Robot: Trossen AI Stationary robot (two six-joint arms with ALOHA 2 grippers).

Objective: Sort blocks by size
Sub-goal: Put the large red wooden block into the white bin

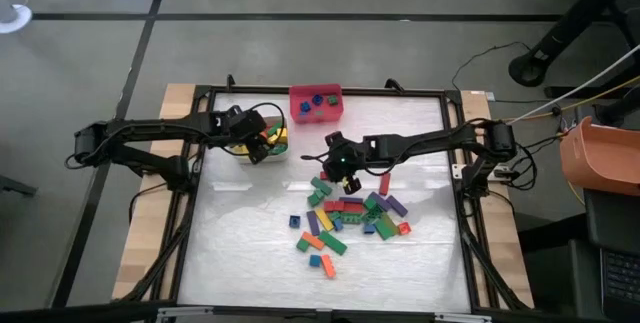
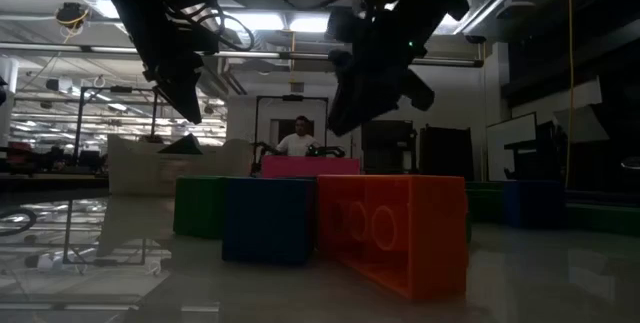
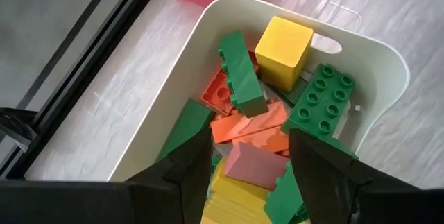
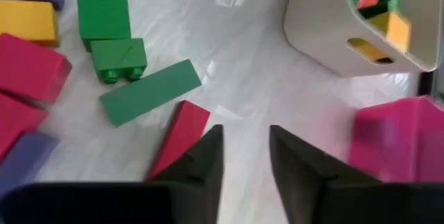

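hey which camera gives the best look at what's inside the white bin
The left wrist view: it looks straight into the white bin, showing green, orange, yellow and pink blocks. The high view shows it small, partly under the left gripper. The right wrist view catches one corner; the low view barely shows it.

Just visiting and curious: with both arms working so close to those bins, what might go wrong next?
1. The left gripper hangs open over the white bin, already heaped with blocks; another dropped on top could tumble out.
2. The right gripper hangs well above the table, with a red block off to one side; lowering now might nudge it away rather than grasp it.
3. The loose pile is tightly packed, so reaching in may scatter neighbours.
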